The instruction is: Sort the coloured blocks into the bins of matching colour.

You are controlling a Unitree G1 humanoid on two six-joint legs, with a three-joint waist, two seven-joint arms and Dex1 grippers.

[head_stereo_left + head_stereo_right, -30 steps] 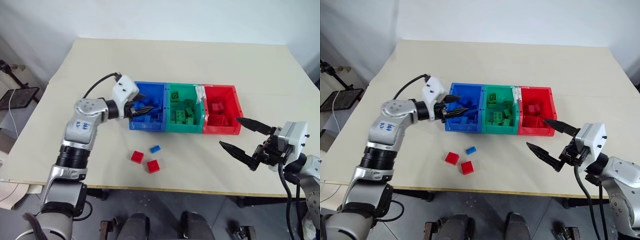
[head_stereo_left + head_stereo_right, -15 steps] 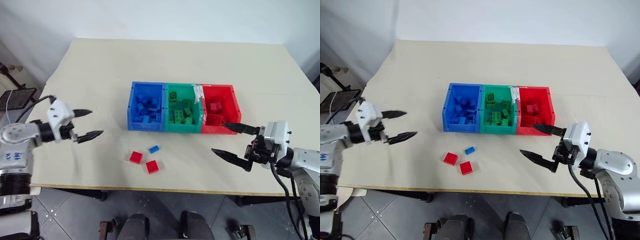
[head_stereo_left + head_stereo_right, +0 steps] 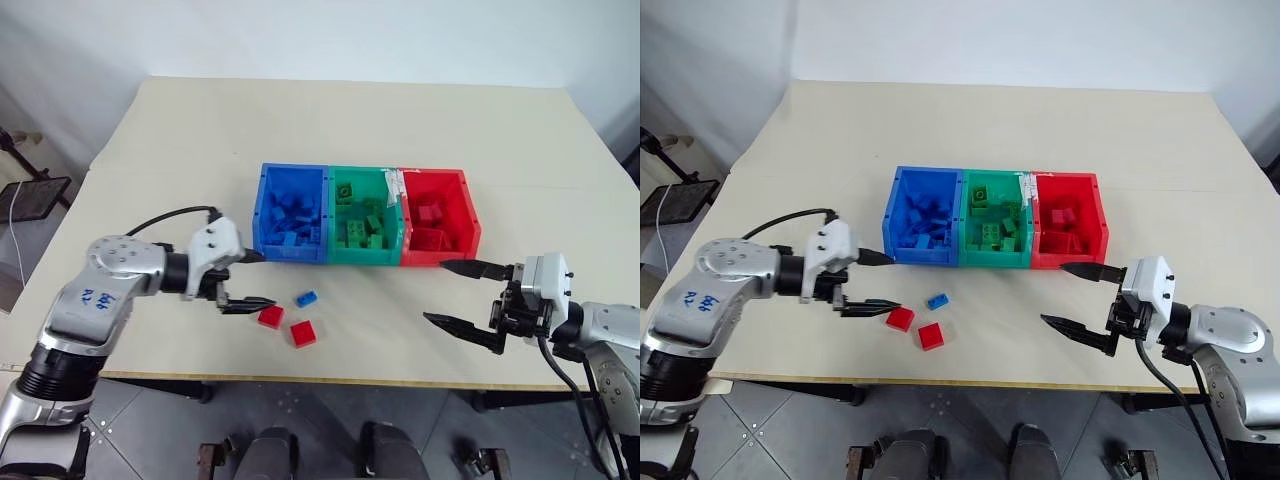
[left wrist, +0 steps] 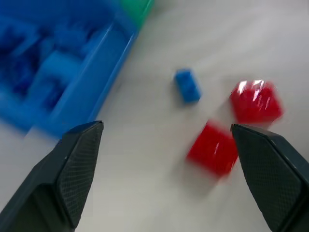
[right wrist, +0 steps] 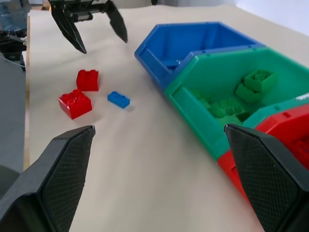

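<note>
Three bins stand in a row mid-table: blue bin [image 3: 290, 250], green bin [image 3: 365, 255] and red bin [image 3: 440, 258], each holding several blocks of its own colour. In front of the blue bin three loose blocks lie on the table: a small blue block [image 3: 307, 298] and two red blocks [image 3: 270, 316] [image 3: 303, 333]. My left gripper [image 3: 265, 280] is open and empty, just left of the nearer red block, low over the table. My right gripper [image 3: 435, 292] is open and empty in front of the red bin. The left wrist view has the blue block [image 4: 187, 86] and one red block [image 4: 213, 147] between its fingers.
The bins sit on a beige table [image 3: 350, 130] with wide bare surface behind and to both sides. The table's front edge [image 3: 300, 378] runs close below the loose blocks. A black stand [image 3: 25, 195] is off the table at the left.
My left gripper left the blue bin, swung out left, then came back beside the loose blocks, now wide open. The right gripper sank slightly toward the table.
</note>
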